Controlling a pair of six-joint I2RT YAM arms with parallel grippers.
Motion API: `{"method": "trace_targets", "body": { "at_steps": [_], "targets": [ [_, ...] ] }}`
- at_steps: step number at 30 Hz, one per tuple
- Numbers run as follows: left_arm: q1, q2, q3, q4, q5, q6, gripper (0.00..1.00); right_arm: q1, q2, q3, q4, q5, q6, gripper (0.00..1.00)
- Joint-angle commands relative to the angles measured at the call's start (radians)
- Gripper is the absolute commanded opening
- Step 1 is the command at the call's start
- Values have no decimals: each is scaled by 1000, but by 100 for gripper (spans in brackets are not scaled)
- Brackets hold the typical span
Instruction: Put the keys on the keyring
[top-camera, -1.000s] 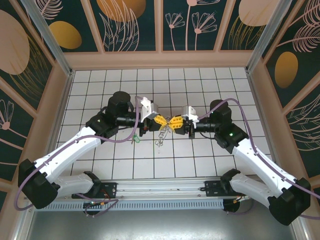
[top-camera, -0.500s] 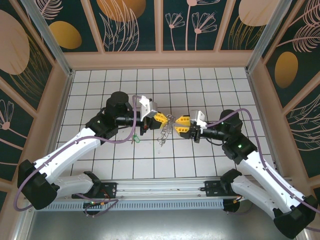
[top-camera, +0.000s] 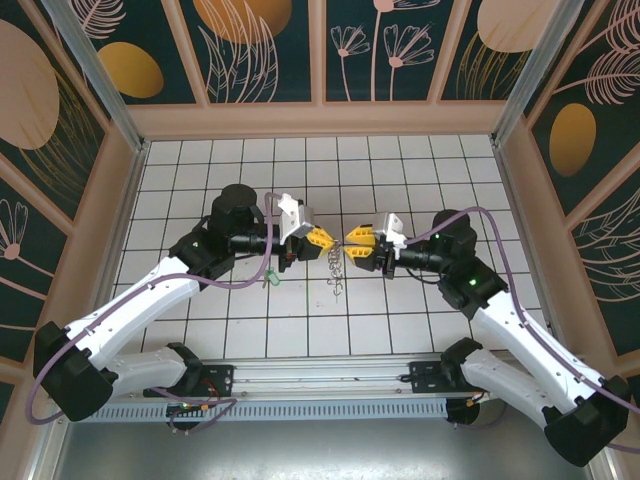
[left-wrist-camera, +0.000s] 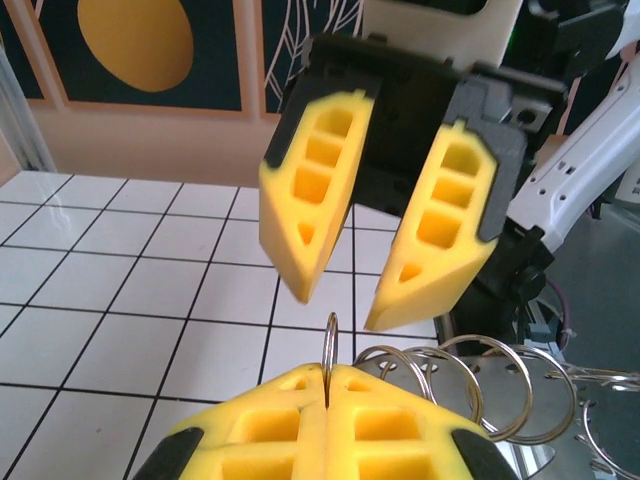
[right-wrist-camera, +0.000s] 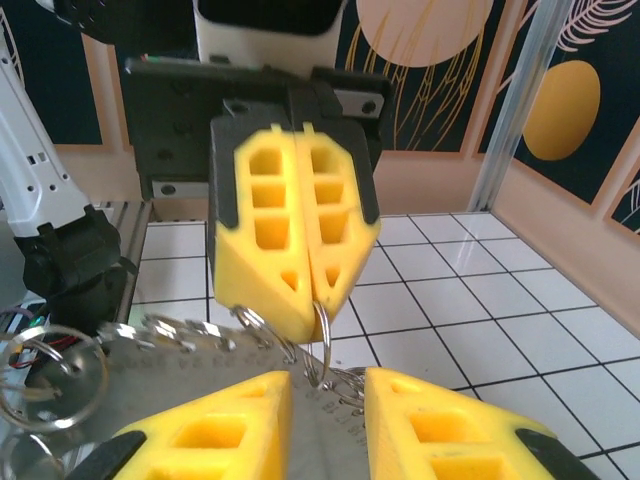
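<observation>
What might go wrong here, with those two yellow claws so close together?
The left claw pinches only the edge of one thin ring, so it might slip free. The open right claw faces it very closely; the two might bump. The loose rings dangling beside could swing and snag.

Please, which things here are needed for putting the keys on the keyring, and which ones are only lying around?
For the job:
- the keyring, linked rings pinched by the left gripper
- the right gripper, open, facing it
- the keys, apparently the metal pieces hanging on the rings

Only surroundings:
- the tiled table
- the patterned walls
</observation>
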Motion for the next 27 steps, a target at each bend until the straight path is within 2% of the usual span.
{"method": "trace_targets", "body": {
  "at_steps": [1,19,24,27],
  "targets": [
    [-3,-22,30,-26,-13,43,0,13,7,38,23,-23,-23,25],
    [-5,4,63,-86,-27,75,0,29,101,80,-38,-40,-78,24],
    [-8,5,63,-90,-29,77,0,31,110,83,-34,-40,-79,16],
    [-10,2,63,-88,-31,77,0,34,119,88,-40,-35,-81,2]
  ]
}}
